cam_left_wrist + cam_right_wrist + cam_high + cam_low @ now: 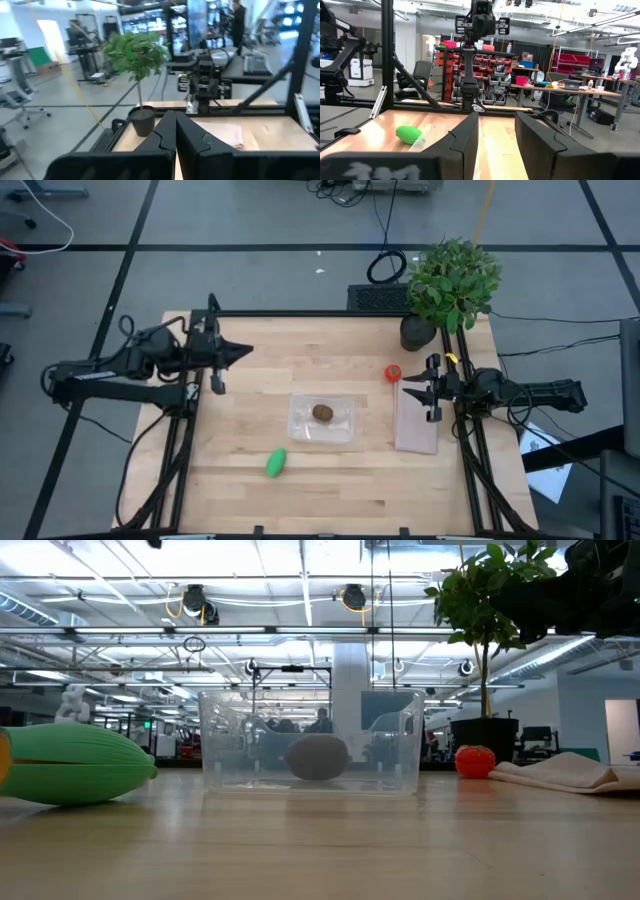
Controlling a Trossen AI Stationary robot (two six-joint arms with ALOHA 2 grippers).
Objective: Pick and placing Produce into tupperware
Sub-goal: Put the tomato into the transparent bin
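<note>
The brown kiwi-like ball (322, 413) already sits inside the tupperware (343, 430) at the middle of the table (250, 490), so two pieces of produce are left out: the red tomato-like ball (393, 372) at about two o'clock from the tupperware, and the green oblong piece (276, 462) at about seven o'clock from it. The left end effector (247, 351) hangs at ten o'clock from the tupperware with its fingers pressed together and nothing in them; the right end effector (405, 387) hovers at three o'clock, just beside the tomato-like ball, its fingers (461, 141) parted with empty space between them. The likeliest trouble is with the round tomato-like ball: a finger that touches it off-centre will probably send it rolling toward the potted plant (452, 285) at one o'clock or off the far edge. The whitish cloth-like panel (417, 420) lies right under the right end effector, and a low approach could snag or drag it. The tupperware looks light and shallow, so a careless drop may nudge it or bounce the kiwi-like ball out. The green oblong piece lies near the tupperware's front-left corner and could skid off if pushed rather than gripped.
</note>
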